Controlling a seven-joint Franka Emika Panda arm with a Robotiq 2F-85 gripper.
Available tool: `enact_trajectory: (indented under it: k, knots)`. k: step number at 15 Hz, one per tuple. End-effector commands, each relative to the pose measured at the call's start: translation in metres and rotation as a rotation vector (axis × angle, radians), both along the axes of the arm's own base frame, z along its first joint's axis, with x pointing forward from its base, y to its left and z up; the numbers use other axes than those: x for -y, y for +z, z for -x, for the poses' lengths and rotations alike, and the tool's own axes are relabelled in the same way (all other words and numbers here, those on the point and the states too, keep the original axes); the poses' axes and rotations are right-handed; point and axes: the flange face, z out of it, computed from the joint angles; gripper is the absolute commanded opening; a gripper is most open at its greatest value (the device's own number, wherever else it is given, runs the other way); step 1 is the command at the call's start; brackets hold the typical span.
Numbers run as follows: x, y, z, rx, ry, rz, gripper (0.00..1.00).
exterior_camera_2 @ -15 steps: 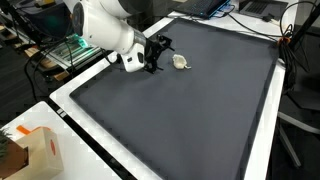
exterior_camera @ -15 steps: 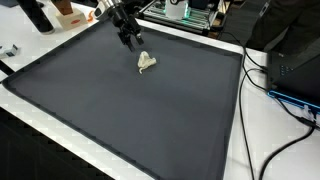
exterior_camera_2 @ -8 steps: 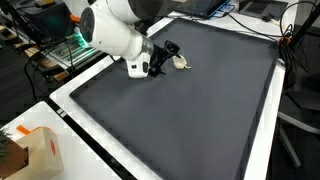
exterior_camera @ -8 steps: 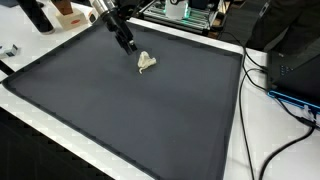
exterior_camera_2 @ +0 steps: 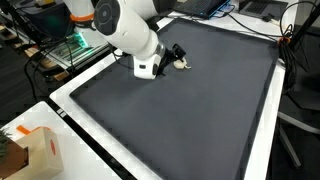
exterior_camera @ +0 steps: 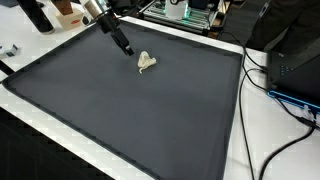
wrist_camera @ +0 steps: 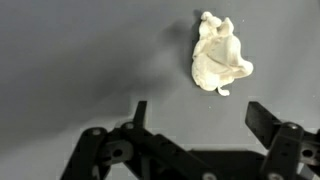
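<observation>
Jaws stand wide apart and grip nothing. In the wrist view the gripper (wrist_camera: 200, 120) fills the bottom of the frame, with one black finger (wrist_camera: 139, 112) left of centre, the other at the lower right, and bare mat (wrist_camera: 80, 60) between them. A wad (wrist_camera: 220, 55), white and crumpled, lies in the upper right of that frame, above the gap and nearer the finger at the lower right, clear of both.

In an exterior view the arm (exterior_camera: 100, 12) comes in from the upper left and the gripper (exterior_camera: 127, 47) points down at the mat (exterior_camera: 150, 120). Its tips are just up and left of the wad (exterior_camera: 146, 63), which sits in the upper middle of the frame. Whether the tips touch the mat cannot be told.

In an exterior view the arm (exterior_camera_2: 125, 30) fills the upper left and the gripper (exterior_camera_2: 172, 55) is just beside the wad (exterior_camera_2: 184, 64), partly hiding it.

The mat is dark grey and covers most of a white table (exterior_camera: 248, 110). Cables (exterior_camera: 275, 75) trail along the right edge of the frame. A box (exterior_camera_2: 38, 150) stands at the lower left, off the mat.
</observation>
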Motion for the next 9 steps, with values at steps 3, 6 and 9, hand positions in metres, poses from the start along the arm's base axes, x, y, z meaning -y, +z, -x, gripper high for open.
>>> enact_trajectory:
  k: [3,6,9]
  knots:
    - [-0.01,0.008,-0.027,-0.145,0.042,0.123,1.0]
    - [-0.023,0.013,-0.042,-0.189,0.096,0.159,1.0]
    - [-0.041,0.018,-0.058,-0.223,0.154,0.198,1.0]
